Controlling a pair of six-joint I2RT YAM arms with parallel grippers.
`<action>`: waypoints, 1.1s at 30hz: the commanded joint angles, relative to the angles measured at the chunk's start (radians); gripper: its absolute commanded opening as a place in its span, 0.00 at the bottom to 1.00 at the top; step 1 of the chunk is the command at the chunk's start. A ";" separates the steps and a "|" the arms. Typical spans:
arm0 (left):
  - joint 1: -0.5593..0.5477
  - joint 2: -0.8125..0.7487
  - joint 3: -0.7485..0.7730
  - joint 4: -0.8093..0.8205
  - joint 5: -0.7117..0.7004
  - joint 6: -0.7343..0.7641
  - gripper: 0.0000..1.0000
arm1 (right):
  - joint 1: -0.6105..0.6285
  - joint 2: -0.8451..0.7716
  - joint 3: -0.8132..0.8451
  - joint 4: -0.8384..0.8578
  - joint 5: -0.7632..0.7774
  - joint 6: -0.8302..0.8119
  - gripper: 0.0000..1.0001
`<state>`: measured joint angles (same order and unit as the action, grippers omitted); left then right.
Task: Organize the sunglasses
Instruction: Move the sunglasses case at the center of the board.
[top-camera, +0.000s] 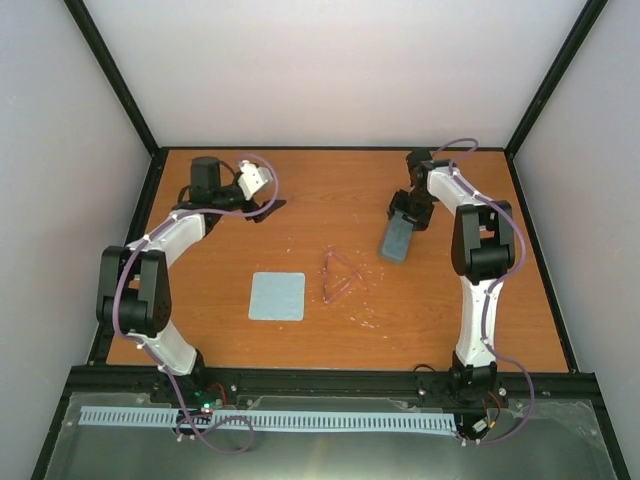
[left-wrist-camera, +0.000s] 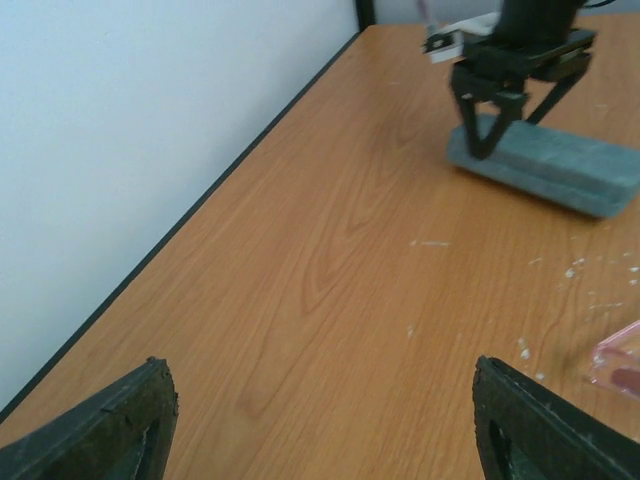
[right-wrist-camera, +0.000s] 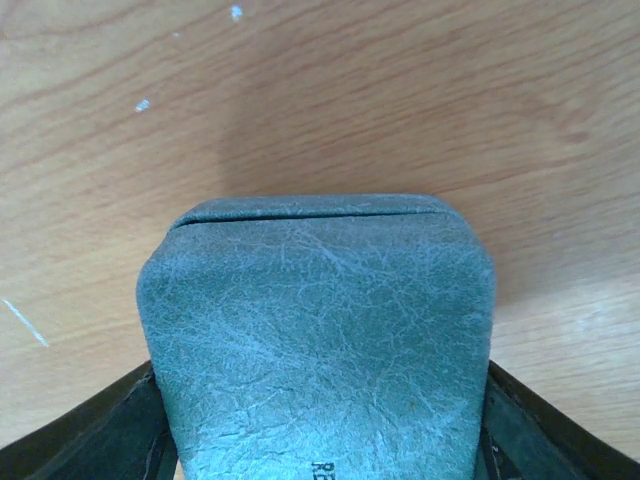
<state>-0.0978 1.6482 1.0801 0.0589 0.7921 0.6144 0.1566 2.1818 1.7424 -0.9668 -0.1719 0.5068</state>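
My R tool (left-wrist-camera: 505, 125) is on the far end of the blue-grey glasses case (top-camera: 396, 242). One finger sits on each side of it, and both press on its sides. So I think I'm gripping the case, w/ its bottom flat on the tabletop (top-camera: 450, 300). My L tool (left-wrist-camera: 335, 405) is wide open w/ nothing in it, and it is well apart from the case, off to the case's left.

The sunglasses (top-camera: 338, 278) are thin and pinkish-red. They lie flat on the tabletop, near the case on its left and a bit closer to my bases. They don't touch the case, and no tool touches them. They make a thin triangle shape. The pale blue cloth (top-camera: 277, 296) lies past them, further left of the case.

Step now, I think: get the case ready first. The sunglasses haven't gone in yet, so the job is only at its start.

Next move, prob: hold the case firm and get it open. I see a thin slit across the case's end, maybe where the lid parts. I must not squash it or let it slide. After that the L tool has to pick up a v. thin frame, so it needs a soft, careful pinch.

Writing: small dark letters (right-wrist-camera: 322, 467) on the case, lying sideways at the picture's edge. I read "RE" and the rest is cut off. No other labels.
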 joint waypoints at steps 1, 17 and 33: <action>-0.072 0.030 0.066 -0.058 0.035 0.047 0.81 | 0.059 0.040 0.042 0.038 -0.059 0.269 0.30; -0.257 0.115 0.195 -0.212 -0.101 0.102 0.86 | 0.152 0.190 0.263 0.045 -0.020 0.518 0.78; -0.448 0.396 0.529 -0.393 -0.299 0.055 0.83 | 0.105 -0.294 -0.184 0.212 0.109 0.421 1.00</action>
<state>-0.4976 1.9770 1.4952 -0.2523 0.5785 0.6941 0.2935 2.1334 1.6966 -0.8055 -0.1650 0.9600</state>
